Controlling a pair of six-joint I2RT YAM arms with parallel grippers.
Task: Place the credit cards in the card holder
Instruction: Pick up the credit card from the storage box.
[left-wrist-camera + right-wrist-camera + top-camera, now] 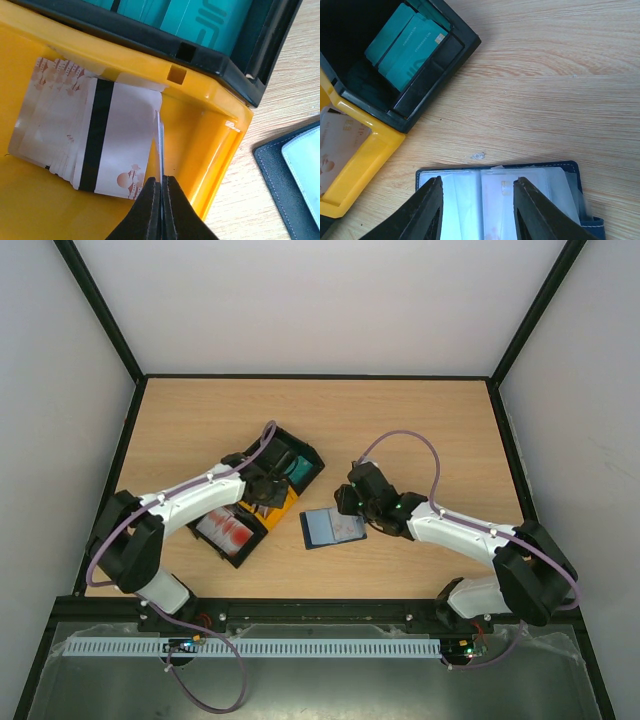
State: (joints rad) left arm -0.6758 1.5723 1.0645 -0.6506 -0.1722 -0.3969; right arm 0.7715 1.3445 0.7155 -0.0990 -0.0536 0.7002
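white card (161, 150) clamped in left pincer (161, 178); right pincer (479, 181) apart over card holder (555, 187)

In the left wrist view the right edge cuts off the card holder (271, 175) and the top edge cuts off the teal cards (210, 20). The left gripper (161, 179) pinches a thin card edge (160, 140); its face cannot be seen. In the right wrist view the bottom edge cuts off the card holder, and the left edge the whitish cards (337, 145). From above, the left gripper hides part of the tray's (300, 445) yellow compartment.
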